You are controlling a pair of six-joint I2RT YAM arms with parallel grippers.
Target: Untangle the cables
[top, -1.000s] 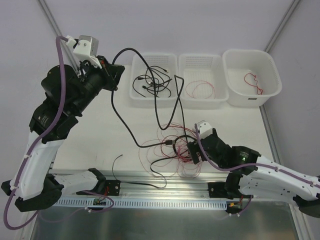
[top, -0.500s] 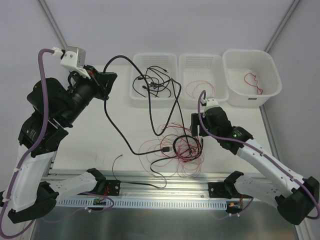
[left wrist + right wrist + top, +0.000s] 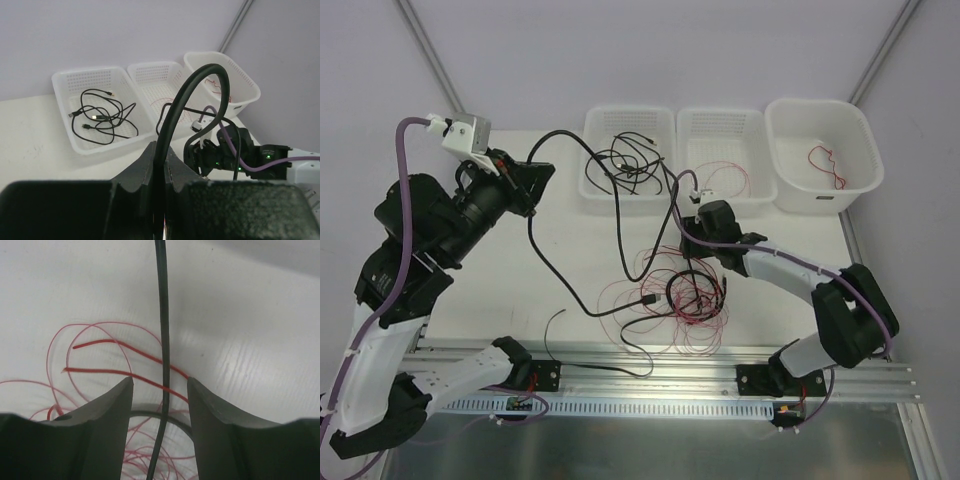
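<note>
Shows the left gripper (image 3: 538,168) at upper left of the overhead view, above the white table (image 3: 500,290), fingers pressed together on a thick black cable (image 3: 170,117); follows that cable from the pinch both ways, up in an arch toward the top centre of the frame and down the left-centre toward a tangle of thin red wires (image 3: 675,300) at lower centre; finds the right gripper (image 3: 160,382) near frame centre, at the upper edge of that tangle, jaws spread, with a thin black cable (image 3: 162,315) running straight between them and a gap on either side; catches red loops on the table beneath the fingers in the right wrist view; lists along the top of the overhead frame, left to right: a left basket (image 3: 628,112) holding coiled black cables (image 3: 620,165), a middle basket (image 3: 720,112) holding a red wire loop (image 3: 720,180), a right tub (image 3: 817,103) holding a short red wire (image 3: 828,165)
</note>
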